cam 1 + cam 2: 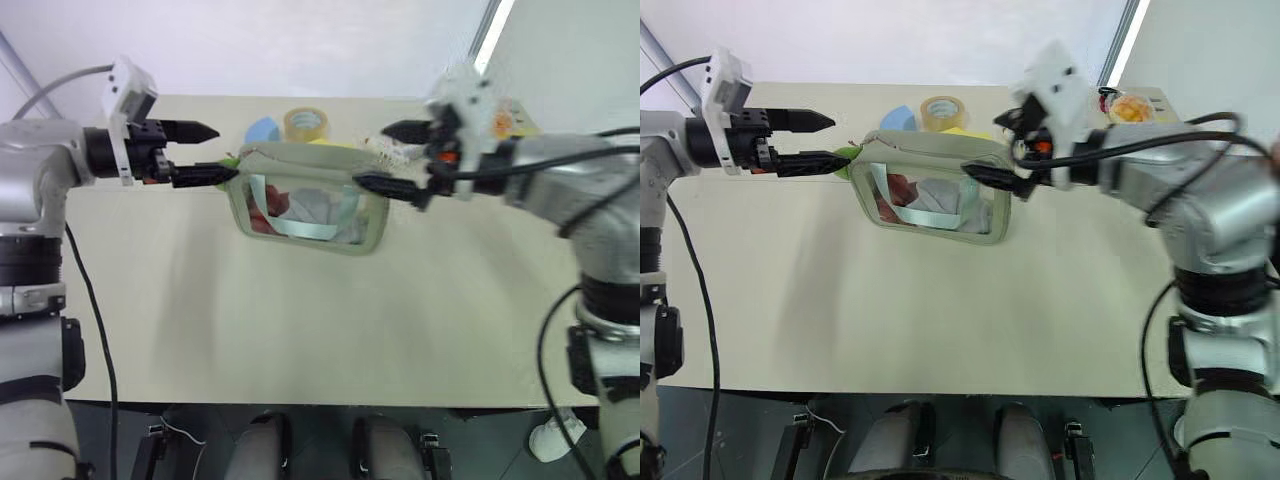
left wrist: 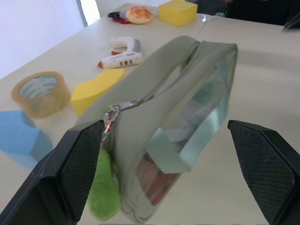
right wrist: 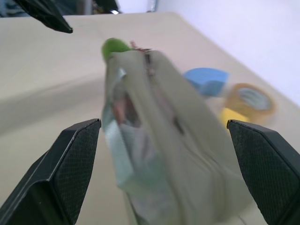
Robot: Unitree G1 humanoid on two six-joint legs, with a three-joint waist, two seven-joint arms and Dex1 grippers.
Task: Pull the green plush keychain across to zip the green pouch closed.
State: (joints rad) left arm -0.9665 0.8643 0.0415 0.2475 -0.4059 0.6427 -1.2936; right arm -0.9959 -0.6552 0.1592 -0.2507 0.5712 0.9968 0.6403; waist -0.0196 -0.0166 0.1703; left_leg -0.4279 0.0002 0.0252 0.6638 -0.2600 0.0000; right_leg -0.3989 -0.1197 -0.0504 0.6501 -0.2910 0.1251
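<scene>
Both grippers stand open and empty, the left gripper point(image 1: 205, 153) nearer the green plush keychain point(image 2: 101, 191), which hangs at the 9 o'clock end of the green pouch point(image 1: 306, 210), whose long axis runs toward the right gripper point(image 1: 385, 160) at 3 o'clock.

Bright, even light from above; soft shadows on beige tabletop point(image 1: 300, 330). Pale sage-green fabric pouch with clear window point(image 3: 159, 140) motion-blurred in right wrist view; background objects unfocused.
</scene>
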